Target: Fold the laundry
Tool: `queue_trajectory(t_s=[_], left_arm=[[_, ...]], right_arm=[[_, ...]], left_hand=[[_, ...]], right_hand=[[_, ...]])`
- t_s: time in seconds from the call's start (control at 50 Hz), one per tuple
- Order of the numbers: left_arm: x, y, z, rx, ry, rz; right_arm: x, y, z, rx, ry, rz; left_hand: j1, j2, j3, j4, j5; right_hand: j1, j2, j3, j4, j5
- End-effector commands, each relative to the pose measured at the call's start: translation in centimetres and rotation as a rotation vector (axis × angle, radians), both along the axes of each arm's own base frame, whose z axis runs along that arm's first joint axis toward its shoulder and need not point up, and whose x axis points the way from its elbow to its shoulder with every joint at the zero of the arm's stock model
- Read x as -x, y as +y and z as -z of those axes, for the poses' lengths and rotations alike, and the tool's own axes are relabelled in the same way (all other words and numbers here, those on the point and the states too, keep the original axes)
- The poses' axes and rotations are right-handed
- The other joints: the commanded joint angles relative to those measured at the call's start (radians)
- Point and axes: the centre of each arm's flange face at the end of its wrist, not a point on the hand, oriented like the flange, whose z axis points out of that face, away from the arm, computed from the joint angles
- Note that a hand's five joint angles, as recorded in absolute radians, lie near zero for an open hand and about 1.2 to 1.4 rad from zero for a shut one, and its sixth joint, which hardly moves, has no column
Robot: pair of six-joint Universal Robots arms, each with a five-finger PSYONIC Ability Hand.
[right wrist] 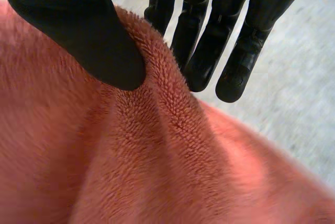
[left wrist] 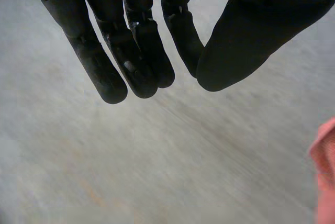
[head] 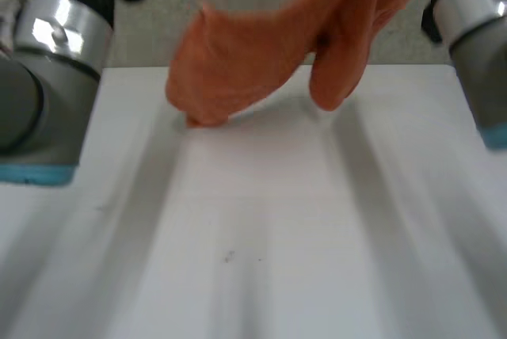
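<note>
Over the white table (head: 261,228), right hand (right wrist: 84,35) pinches the hanging orange towel (head: 253,54).

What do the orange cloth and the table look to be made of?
Orange cloth: likely fleece or terry, matte; a short fuzzy pile shows where the right hand pinches it. Table: smooth, even white top, possibly laminate or painted; no grain visible.

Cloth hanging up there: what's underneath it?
Bare white table; the cloth hangs from the right hand, one low corner clear of it. The table's far edge behind the cloth is covered.
</note>
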Motion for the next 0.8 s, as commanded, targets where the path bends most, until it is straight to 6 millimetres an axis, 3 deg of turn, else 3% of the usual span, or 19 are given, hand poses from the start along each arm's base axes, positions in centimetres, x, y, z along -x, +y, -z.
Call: queue_trajectory(t_s=[0.02, 0.06, 0.08, 0.1, 0.12, 0.14, 0.16, 0.2, 0.24, 0.26, 0.36, 0.4, 0.42, 0.52, 0.58, 0.6, 0.66, 0.72, 0.8], left_arm=[[-1.2, 1.6, 12.0, -0.33, -0.159, -0.007], [-1.4, 2.0, 13.1, -0.361, -0.175, -0.006], [-1.7, 3.2, 15.9, -0.445, -0.219, 0.003], [-1.7, 3.5, 16.7, -0.466, -0.232, 0.007], [-1.8, 3.9, 17.2, -0.483, -0.241, 0.01], [-1.8, 4.1, 17.6, -0.497, -0.247, 0.012], [-1.9, 4.5, 18.1, -0.511, -0.256, 0.018], [-1.8, 4.5, 18.2, -0.513, -0.257, 0.023], [-1.5, 4.5, 17.8, -0.498, -0.253, 0.032], [-1.2, 4.1, 17.2, -0.479, -0.243, 0.033], [-0.3, 2.3, 16.0, -0.44, -0.207, 0.037], [0.2, 1.4, 15.2, -0.424, -0.177, 0.05], [0.6, 0.9, 14.8, -0.414, -0.159, 0.066], [2.5, -0.4, 14.5, -0.408, -0.15, 0.186], [3.2, -0.5, 14.8, -0.431, -0.166, 0.239], [4.2, -0.3, 16.0, -0.524, -0.218, 0.343], [4.8, 0.0, 16.6, -0.582, -0.243, 0.403], [5.6, 1.0, 18.6, -0.722, -0.289, 0.537], [6.0, 1.4, 20.6, -0.8, -0.317, 0.608]], right_arm=[[0.4, 4.4, 12.5, -0.359, 0.367, -0.036], [0.6, 4.8, 13.6, -0.392, 0.408, -0.04], [0.7, 5.3, 14.6, -0.428, 0.446, -0.043], [0.8, 6.1, 16.5, -0.49, 0.523, -0.057], [0.8, 6.1, 16.5, -0.491, 0.523, -0.057], [0.9, 6.6, 18.0, -0.532, 0.587, -0.067], [0.9, 6.7, 18.7, -0.54, 0.622, -0.071], [0.8, 6.4, 18.5, -0.511, 0.639, -0.065], [0.8, 6.3, 18.4, -0.503, 0.636, -0.063], [0.6, 6.0, 17.7, -0.479, 0.628, -0.059], [0.4, 6.5, 11.7, -0.308, 0.552, -0.043], [0.4, 6.8, 11.2, -0.29, 0.548, -0.049], [-0.1, 7.9, 9.8, -0.239, 0.536, -0.082], [-0.8, 10.1, 8.1, -0.166, 0.528, -0.156], [-0.8, 11.3, 7.0, -0.129, 0.516, -0.176], [-0.7, 11.6, 6.6, -0.117, 0.51, -0.18], [-0.4, 12.7, 5.9, -0.087, 0.503, -0.199], [-0.1, 13.3, 5.5, -0.064, 0.501, -0.21], [0.2, 13.2, 5.1, -0.051, 0.494, -0.201]], left_hand=[[0.262, 0.196, 0.204, 0.2, 0.235], [0.262, 0.196, 0.204, 0.2, 0.235], [0.262, 0.196, 0.204, 0.2, 0.235], [0.262, 0.196, 0.204, 0.2, 0.235], [0.233, 0.167, 0.175, 0.171, 0.207], [0.175, 0.109, 0.117, 0.113, 0.148], [-0.017, -0.084, -0.075, -0.08, -0.044], [-0.153, -0.219, -0.211, -0.215, -0.18], [-0.71, -0.776, -0.768, -0.772, -0.736], [-0.843, -0.909, -0.901, -0.905, -0.87], [-0.888, -0.955, -0.946, -0.951, -0.915], [-0.888, -0.955, -0.946, -0.951, -0.915], [-0.888, -0.955, -0.946, -0.951, -0.915], [-0.856, -0.922, -0.914, -0.918, -0.883], [-0.841, -0.908, -0.899, -0.904, -0.868], [-0.841, -0.908, -0.899, -0.904, -0.868], [-0.841, -0.908, -0.899, -0.904, -0.868], [-0.827, -0.893, -0.885, -0.889, -0.854], [-0.611, -0.677, -0.669, -0.673, -0.637]], right_hand=[[0.408, 0.219, 0.214, 0.208, 0.243], [0.408, 0.219, 0.214, 0.208, 0.243], [0.408, 0.219, 0.214, 0.208, 0.243], [0.408, 0.219, 0.214, 0.208, 0.243], [0.408, 0.219, 0.214, 0.208, 0.243], [0.408, 0.219, 0.214, 0.208, 0.243], [0.408, 0.219, 0.214, 0.208, 0.243], [0.408, 0.219, 0.214, 0.208, 0.243], [0.408, 0.219, 0.214, 0.208, 0.243], [0.408, 0.219, 0.214, 0.208, 0.243], [0.408, 0.219, 0.214, 0.208, 0.243], [0.408, 0.219, 0.214, 0.208, 0.243], [0.408, 0.219, 0.214, 0.208, 0.243], [0.408, 0.219, 0.214, 0.208, 0.243], [0.408, 0.219, 0.214, 0.208, 0.243], [0.408, 0.219, 0.214, 0.208, 0.243], [0.408, 0.219, 0.214, 0.208, 0.243], [0.408, 0.219, 0.214, 0.208, 0.243], [0.408, 0.219, 0.214, 0.208, 0.243]])
